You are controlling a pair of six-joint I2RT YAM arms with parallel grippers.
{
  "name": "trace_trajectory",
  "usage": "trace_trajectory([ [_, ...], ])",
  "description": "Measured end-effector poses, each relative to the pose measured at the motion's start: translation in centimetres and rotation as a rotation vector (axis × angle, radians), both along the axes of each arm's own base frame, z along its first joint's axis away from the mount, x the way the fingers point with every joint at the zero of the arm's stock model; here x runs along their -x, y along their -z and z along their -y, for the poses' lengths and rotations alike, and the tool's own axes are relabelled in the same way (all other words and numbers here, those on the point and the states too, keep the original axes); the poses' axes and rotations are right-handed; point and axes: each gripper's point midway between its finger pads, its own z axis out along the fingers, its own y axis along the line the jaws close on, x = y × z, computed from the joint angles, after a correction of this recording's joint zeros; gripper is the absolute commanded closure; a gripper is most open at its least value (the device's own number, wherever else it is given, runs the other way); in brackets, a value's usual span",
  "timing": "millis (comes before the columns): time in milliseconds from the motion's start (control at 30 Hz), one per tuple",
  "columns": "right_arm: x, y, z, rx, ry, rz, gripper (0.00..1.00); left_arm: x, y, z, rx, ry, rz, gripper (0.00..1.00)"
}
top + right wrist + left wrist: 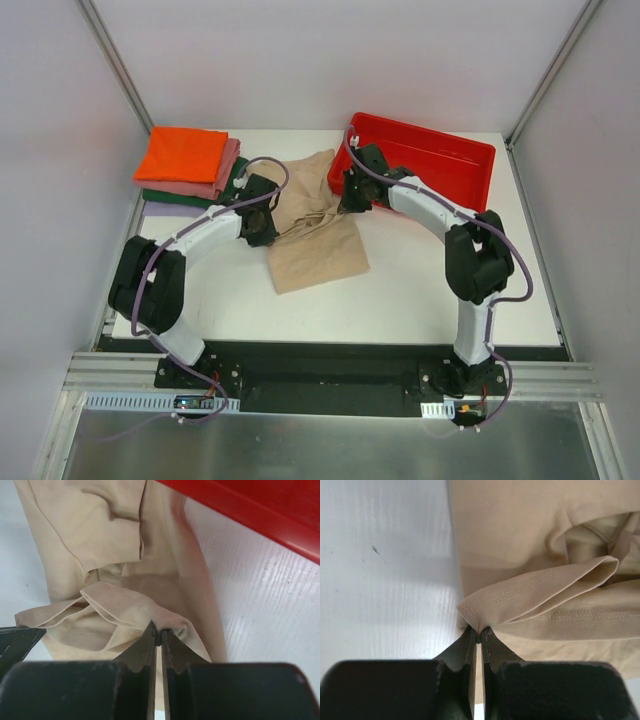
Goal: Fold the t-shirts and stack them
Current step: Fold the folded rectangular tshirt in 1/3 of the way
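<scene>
Left gripper [477, 633] pinched shut on the stitched hem corner of the beige t-shirt [320, 255] at frame centre, right gripper [158, 632] clamping its opposite fold; best lifted evenly, cloth taut, before joining the folded stack [190, 170] upper left.

matt beige cloth t-shirt [520, 540] with stitched hem, glossy red plastic tray [260, 510], smooth white table [380, 580]

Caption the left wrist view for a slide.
Left gripper pinching the stitched hem of the beige t-shirt.
</scene>
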Motion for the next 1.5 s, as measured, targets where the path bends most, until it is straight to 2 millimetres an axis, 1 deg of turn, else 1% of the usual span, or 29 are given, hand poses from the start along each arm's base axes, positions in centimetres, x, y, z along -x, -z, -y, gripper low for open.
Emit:
trace_trajectory([
  [133,-0.9,1.4,-0.2,0.006,-0.007,-0.02,0.88,-0.8,1.1,-0.3,0.009,-0.016,-0.029,1.0],
  [167,-1.1,1.8,-0.3,0.007,-0.011,-0.027,0.85,-0.9,1.2,-0.2,0.012,-0.015,-0.035,0.96],
  [267,-1.4,2.8,-0.3,0.016,-0.016,-0.047,0.69,-1.3,2.0,-0.2,0.017,-0.014,-0.054,0.72],
  [300,-1.6,3.1,-0.2,0.023,-0.018,-0.055,0.66,-1.3,2.2,-0.3,0.015,-0.013,-0.059,0.62],
  [333,-1.8,3.3,-0.2,0.027,-0.02,-0.059,0.63,-1.3,2.3,-0.4,0.017,-0.01,-0.064,0.54],
  [367,-2.0,3.4,-0.1,0.031,-0.023,-0.06,0.57,-1.3,2.3,-0.4,0.018,-0.007,-0.065,0.48],
  [433,-2.2,3.4,-0.1,0.037,-0.028,-0.061,0.52,-1.4,2.2,-0.4,0.022,-0.004,-0.066,0.32],
  [500,-2.1,3.2,0.1,0.041,-0.027,-0.067,0.47,-1.6,2.1,-0.3,0.027,0.002,-0.058,0.1],
  [533,-2.1,3.1,0.1,0.041,-0.03,-0.065,0.38,-1.6,1.9,-0.2,0.031,0.002,-0.056,0.04],
  [567,-1.9,3.0,0.2,0.044,-0.033,-0.066,0.25,-1.5,1.6,-0.2,0.035,0.002,-0.049,0.01],
  [600,-1.8,2.8,0.2,0.045,-0.035,-0.066,0.1,-1.5,1.2,-0.2,0.042,0.0,-0.038,0.01],
  [633,-1.4,2.5,0.3,0.046,-0.039,-0.063,0.04,-1.5,0.6,-0.2,0.05,-0.004,-0.023,0.01],
  [733,0.3,1.2,0.7,0.051,-0.061,-0.05,0.04,-0.5,-1.5,-0.6,0.079,-0.016,0.032,0.01],
  [833,2.2,-0.7,0.7,0.032,-0.097,-0.026,0.04,1.3,-3.8,-1.2,0.123,-0.04,0.102,0.01],
  [900,3.8,-1.7,0.5,0.021,-0.129,-0.009,0.04,2.6,-4.6,-1.7,0.146,-0.063,0.137,0.01],
  [967,5.4,-2.1,-0.1,0.018,-0.178,-0.001,0.04,4.2,-4.5,-2.3,0.164,-0.091,0.149,0.01],
  [1033,7.0,-1.8,-1.4,0.017,-0.236,-0.005,0.04,5.9,-3.4,-2.9,0.172,-0.115,0.13,0.01],
  [1100,8.2,-1.0,-2.9,0.02,-0.29,-0.014,0.04,7.5,-2.1,-3.4,0.169,-0.131,0.093,0.01],
  [1133,8.7,-0.5,-3.7,0.022,-0.317,-0.018,0.04,8.6,-1.0,-3.7,0.168,-0.14,0.062,0.01],
  [1200,9.5,0.9,-5.2,0.03,-0.361,-0.036,0.04,9.7,-0.1,-4.0,0.161,-0.149,0.032,0.01],
  [1267,9.4,2.4,-6.6,0.036,-0.385,-0.051,0.04,10.7,0.4,-4.3,0.163,-0.161,0.014,0.01],
  [1333,8.5,3.6,-7.7,0.033,-0.389,-0.055,0.04,11.2,0.4,-4.3,0.174,-0.167,0.013,0.01],
  [1433,6.4,4.5,-9.1,0.026,-0.377,-0.037,0.04,11.4,0.2,-4.3,0.189,-0.177,0.026,0.01],
  [1500,4.2,4.4,-10.4,0.014,-0.364,-0.006,0.04,11.5,0.3,-4.4,0.189,-0.178,0.028,0.01],
])
